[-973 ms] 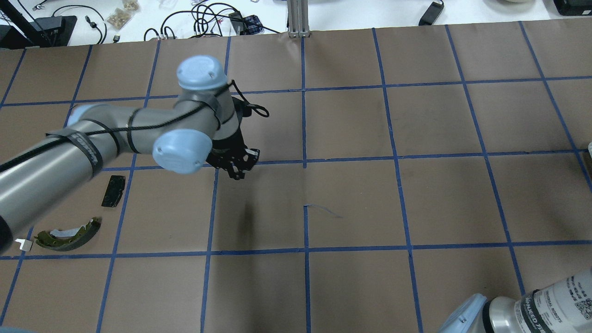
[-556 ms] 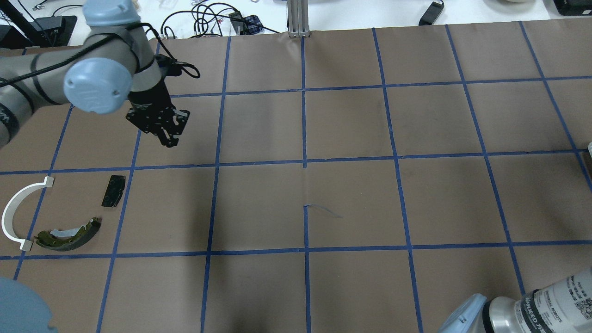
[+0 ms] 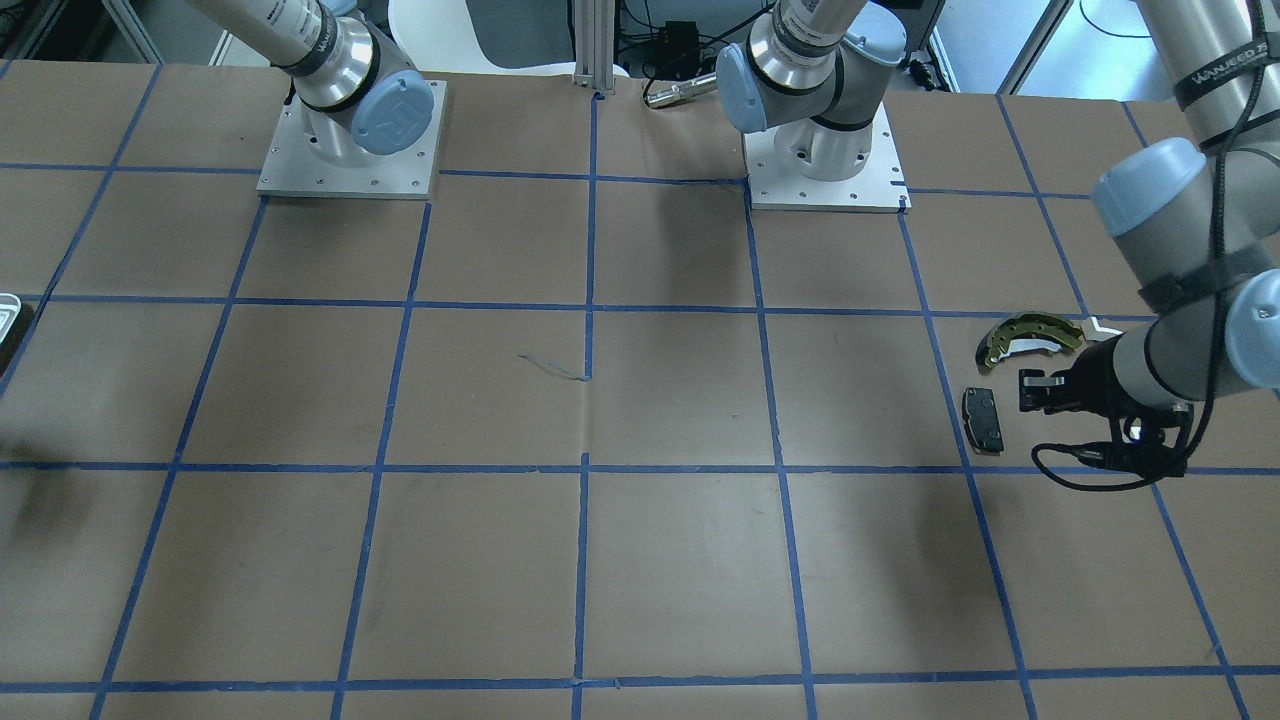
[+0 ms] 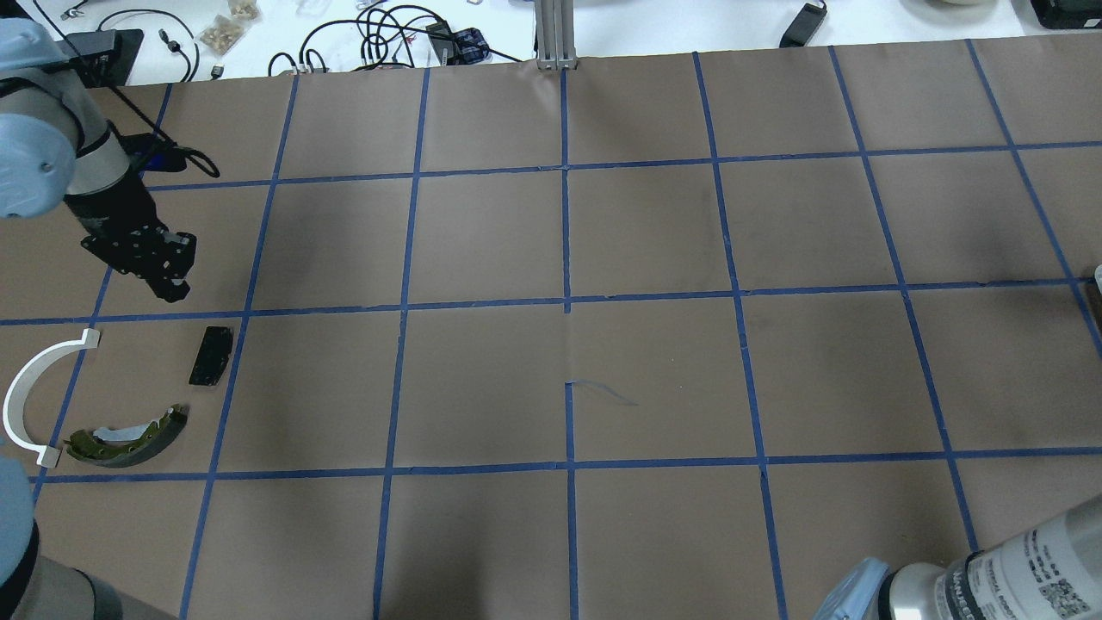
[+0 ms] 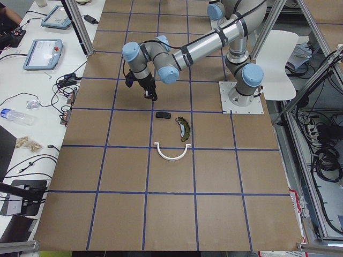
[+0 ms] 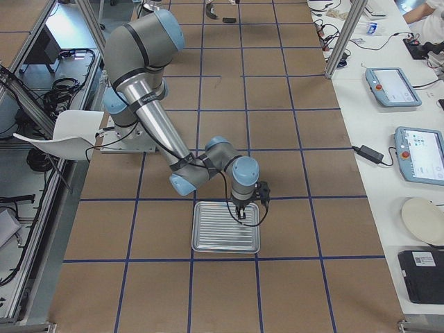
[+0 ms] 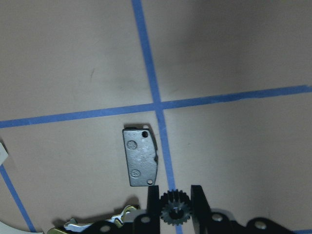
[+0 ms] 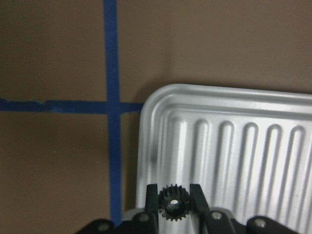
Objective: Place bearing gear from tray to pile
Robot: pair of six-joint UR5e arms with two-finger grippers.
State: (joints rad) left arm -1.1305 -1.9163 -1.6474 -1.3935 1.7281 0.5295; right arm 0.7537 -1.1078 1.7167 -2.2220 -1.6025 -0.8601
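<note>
My left gripper (image 4: pixel 168 288) is shut on a small black bearing gear (image 7: pixel 174 210) and hangs just beyond the pile. Below it lies the dark rectangular pad (image 7: pixel 140 157), which also shows in the overhead view (image 4: pixel 211 355). The yellow-green crescent shoe (image 4: pixel 129 426) and the white arc strip (image 4: pixel 30 396) lie nearer the robot. My right gripper (image 8: pixel 171 200) is shut on a second black gear (image 8: pixel 171 204) over the corner of the silvery ribbed tray (image 8: pixel 219 146). In the right side view the tray (image 6: pixel 225 236) looks empty.
The brown table has a blue tape grid (image 4: pixel 566 306). Both arm bases (image 3: pixel 825 170) stand at the robot's edge. Cables and small items (image 4: pixel 387 34) lie on the white bench beyond the far edge. Tablets (image 6: pixel 392 87) lie on a side bench.
My left arm has swung from near the table's middle to the far left, and its gripper is now just beyond the dark pad. The white arc strip has come into view.
</note>
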